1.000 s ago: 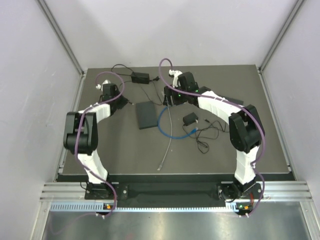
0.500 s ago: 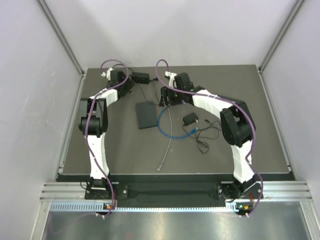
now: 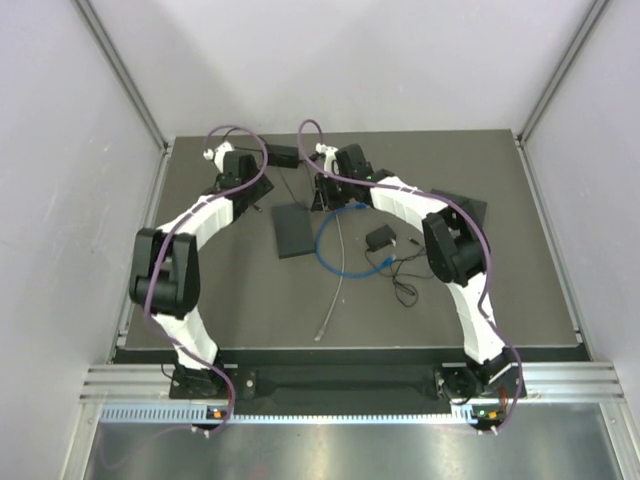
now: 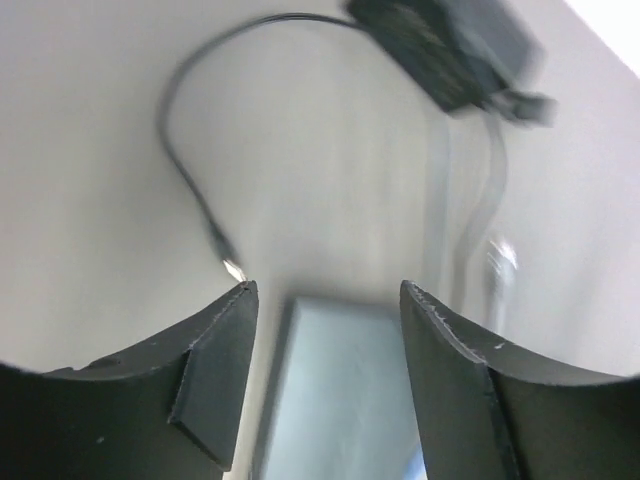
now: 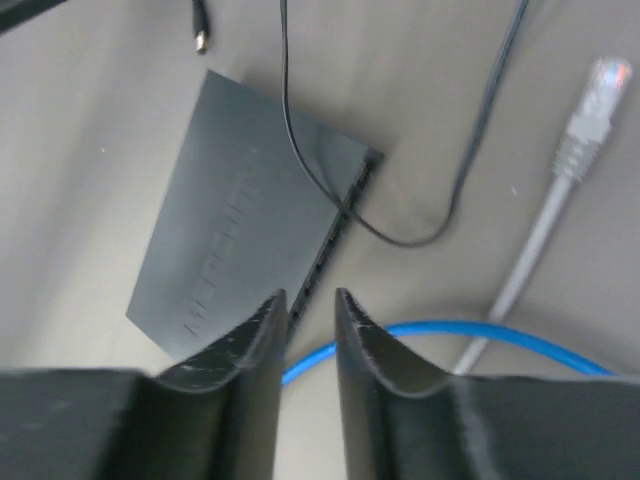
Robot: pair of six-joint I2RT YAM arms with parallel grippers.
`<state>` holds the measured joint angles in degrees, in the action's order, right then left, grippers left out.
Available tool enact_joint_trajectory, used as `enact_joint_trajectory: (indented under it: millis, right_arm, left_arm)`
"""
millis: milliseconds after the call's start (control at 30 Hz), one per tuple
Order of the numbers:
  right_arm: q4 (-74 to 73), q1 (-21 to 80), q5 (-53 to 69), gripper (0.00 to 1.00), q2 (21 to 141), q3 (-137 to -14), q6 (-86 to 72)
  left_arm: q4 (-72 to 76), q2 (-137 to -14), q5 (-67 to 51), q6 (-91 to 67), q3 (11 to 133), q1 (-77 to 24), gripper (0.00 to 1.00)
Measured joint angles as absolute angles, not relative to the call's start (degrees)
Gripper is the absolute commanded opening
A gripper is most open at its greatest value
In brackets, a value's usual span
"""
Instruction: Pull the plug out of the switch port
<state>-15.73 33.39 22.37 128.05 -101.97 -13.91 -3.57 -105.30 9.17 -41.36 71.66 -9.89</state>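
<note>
The switch (image 3: pixel 293 230) is a flat dark box on the mat, with its port edge facing right. It shows again in the right wrist view as the switch (image 5: pixel 250 230). A blue cable (image 5: pixel 440 335) runs toward that port edge and passes behind my right fingers, but both its plugs show right of the switch. My right gripper (image 5: pixel 309 292) hovers over the port edge with only a narrow gap and nothing between its jaws. My left gripper (image 4: pixel 326 284) stands wide open above the blurred switch (image 4: pixel 340 390). From above, the left gripper (image 3: pixel 252 200) and right gripper (image 3: pixel 325 195) flank the switch's far end.
A grey cable with a loose clear plug (image 5: pixel 597 100) lies right of the switch and trails toward the near edge (image 3: pixel 322 335). A black power adapter (image 3: pixel 283 154) sits at the back, another adapter (image 3: pixel 380 238) with thin black leads at the right. A barrel jack (image 4: pixel 228 262) lies by the left finger.
My left gripper went from shut to wide open as its arm rose a little. My right gripper shifted left over the switch's port edge and its jaws narrowed sharply.
</note>
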Motion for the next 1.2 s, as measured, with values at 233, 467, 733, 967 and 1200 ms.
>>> enact_joint_trajectory:
  millis: [233, 467, 733, 967, 1200]
  right_arm:
    - [-17.76, 34.02, 21.61, 0.01, 130.80, -105.14, -12.91]
    - [-20.10, 34.48, 21.06, 0.00, 133.73, -105.45, -12.21]
    - [-18.79, 37.74, 20.69, 0.00, 133.34, -102.91, -12.23]
    - [-15.79, 44.97, 22.57, 0.00, 128.49, -94.61, -15.33]
    - [-13.34, 50.59, 26.35, 0.00, 126.26, -94.50, -18.11]
  left_arm:
    - [-7.42, -85.93, 9.28, -40.77, 60.64, -14.92, 0.55]
    - [-13.85, -74.94, 5.82, -42.52, 50.37, -15.81, 0.54]
    - [-21.39, -64.18, 6.70, -41.89, 47.99, -15.81, 0.54]
    - [-25.02, -59.64, 10.74, -41.43, 47.83, -15.81, 0.54]
    - [-29.52, -58.96, 14.22, -44.34, 45.95, -15.81, 0.54]
